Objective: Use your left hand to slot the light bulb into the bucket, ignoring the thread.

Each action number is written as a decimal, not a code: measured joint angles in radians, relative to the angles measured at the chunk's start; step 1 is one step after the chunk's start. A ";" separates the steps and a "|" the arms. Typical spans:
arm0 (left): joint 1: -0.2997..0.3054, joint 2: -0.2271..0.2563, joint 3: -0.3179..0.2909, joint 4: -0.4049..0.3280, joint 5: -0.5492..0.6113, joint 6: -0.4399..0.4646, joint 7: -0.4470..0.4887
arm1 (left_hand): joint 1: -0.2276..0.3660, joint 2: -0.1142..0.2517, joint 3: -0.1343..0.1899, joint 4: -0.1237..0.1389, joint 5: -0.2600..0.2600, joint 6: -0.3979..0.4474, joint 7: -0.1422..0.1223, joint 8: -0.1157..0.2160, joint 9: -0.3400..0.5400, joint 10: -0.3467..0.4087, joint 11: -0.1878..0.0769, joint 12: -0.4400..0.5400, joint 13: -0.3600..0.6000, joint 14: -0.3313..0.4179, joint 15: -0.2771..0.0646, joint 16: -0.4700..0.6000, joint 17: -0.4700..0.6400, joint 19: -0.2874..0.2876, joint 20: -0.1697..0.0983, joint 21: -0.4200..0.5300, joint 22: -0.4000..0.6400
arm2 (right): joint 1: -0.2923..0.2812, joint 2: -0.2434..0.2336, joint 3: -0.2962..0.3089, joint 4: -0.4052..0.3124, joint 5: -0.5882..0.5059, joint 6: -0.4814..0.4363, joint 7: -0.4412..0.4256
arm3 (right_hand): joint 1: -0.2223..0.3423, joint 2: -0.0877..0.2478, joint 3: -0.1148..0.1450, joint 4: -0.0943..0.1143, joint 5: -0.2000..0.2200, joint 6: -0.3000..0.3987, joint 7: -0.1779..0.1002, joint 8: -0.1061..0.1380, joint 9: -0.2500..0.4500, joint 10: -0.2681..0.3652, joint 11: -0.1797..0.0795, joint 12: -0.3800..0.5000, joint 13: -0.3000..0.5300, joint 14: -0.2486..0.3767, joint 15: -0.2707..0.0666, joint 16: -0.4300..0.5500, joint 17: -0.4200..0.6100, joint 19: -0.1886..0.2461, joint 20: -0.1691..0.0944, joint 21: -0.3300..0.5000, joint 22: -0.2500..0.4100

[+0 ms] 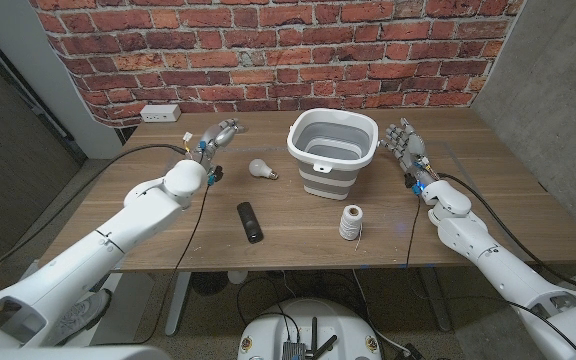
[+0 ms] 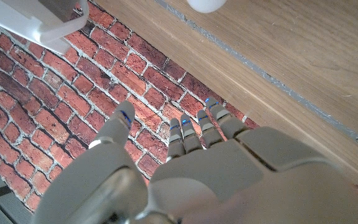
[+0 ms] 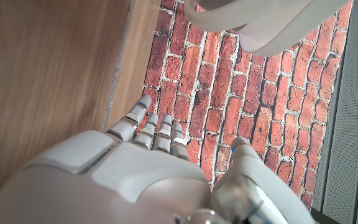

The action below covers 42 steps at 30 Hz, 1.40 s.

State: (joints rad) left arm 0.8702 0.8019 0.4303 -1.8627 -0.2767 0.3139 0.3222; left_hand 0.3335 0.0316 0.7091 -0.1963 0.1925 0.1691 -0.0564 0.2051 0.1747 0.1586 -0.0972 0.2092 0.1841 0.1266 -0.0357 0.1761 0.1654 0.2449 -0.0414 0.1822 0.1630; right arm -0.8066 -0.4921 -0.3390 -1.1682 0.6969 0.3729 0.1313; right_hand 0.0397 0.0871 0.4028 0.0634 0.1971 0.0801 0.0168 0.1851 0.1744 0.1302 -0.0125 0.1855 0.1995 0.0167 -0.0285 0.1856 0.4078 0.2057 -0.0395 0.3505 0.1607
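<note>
Nearest the head camera, at the desk's front edge, lie a black remote-like bar at about 7 o'clock from the desk's middle and a spool of white thread at about 5 o'clock, standing upright.

Largest on the desk is the bucket, a white-rimmed, grey-sided collapsible tub standing upright and open, at roughly 12 o'clock from the middle. Just beside it, at its 9 o'clock, lies the light bulb on its side on the wood, apart from the bucket's wall.

Over the desk's left part is the left hand, holding nothing, its fingers slightly apart and reaching toward the brick wall. The bulb lies at about 4 o'clock from these fingers, near but not touching them. In the left wrist view a piece of the bulb's white globe shows on the wood beyond the fingertips.

At the bucket's 3 o'clock, the right hand stands with its fingers loosely spread and empty, close to the bucket's side but apart from it. A white power outlet sits at the desk's far left edge.
</note>
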 measured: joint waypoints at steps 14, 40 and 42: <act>-0.066 0.103 0.045 -0.024 0.102 0.034 -0.156 | 0.042 -0.019 0.000 0.000 0.004 -0.007 -0.018 0.000 0.000 -0.012 -0.019 -0.006 0.000 -0.026 -0.001 0.000 0.000 -0.015 0.005 0.000 0.000 | -0.010 0.002 0.008 -0.002 0.006 0.002 -0.010 | 0.000 0.000 0.000 0.000 0.000 0.000 0.000 0.000 0.000 0.000 0.000 0.000 -0.004 0.000 0.000 0.007 -0.005 0.002 -0.002 -0.008 0.000; -0.269 0.241 0.190 -0.037 0.429 0.013 -0.565 | 0.216 -0.154 -0.025 0.006 0.000 -0.047 -0.122 0.008 0.009 -0.087 -0.053 -0.025 0.005 -0.180 0.001 -0.012 0.005 -0.117 0.005 -0.008 0.003 | -0.019 0.018 0.013 -0.003 0.009 0.004 -0.044 | -0.005 -0.005 0.001 0.008 0.000 0.006 -0.002 0.000 0.000 0.000 0.000 0.000 -0.004 0.000 0.000 0.011 -0.014 0.016 0.009 -0.023 0.000; -0.283 0.244 0.198 -0.033 0.457 0.001 -0.598 | 0.225 -0.162 -0.028 0.009 -0.004 -0.058 -0.129 0.008 0.009 -0.101 -0.054 -0.025 0.005 -0.191 0.002 -0.012 0.005 -0.125 0.004 -0.008 0.003 | -0.019 0.020 0.013 -0.002 0.010 0.004 -0.047 | -0.005 -0.005 0.001 0.008 0.000 0.006 -0.002 0.000 0.000 0.000 0.000 0.000 -0.004 0.000 0.000 0.011 -0.014 0.016 0.009 -0.023 0.000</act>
State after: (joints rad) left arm 0.5867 1.0459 0.6281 -1.8956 0.1807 0.3151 -0.2761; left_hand 0.5580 -0.1309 0.6811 -0.1877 0.1883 0.1115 -0.1854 0.2127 0.1842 0.0576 -0.1511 0.1845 0.1888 -0.0646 -0.0342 0.1645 0.1705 0.1196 -0.0378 0.1739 0.1656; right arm -0.8253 -0.4717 -0.3261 -1.1702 0.7064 0.3769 0.0844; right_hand 0.0344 0.0818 0.4037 0.0717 0.1971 0.0856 0.0144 0.1851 0.1743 0.1301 -0.0125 0.1855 0.1954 0.0167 -0.0285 0.1966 0.3940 0.2216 -0.0304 0.3272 0.1606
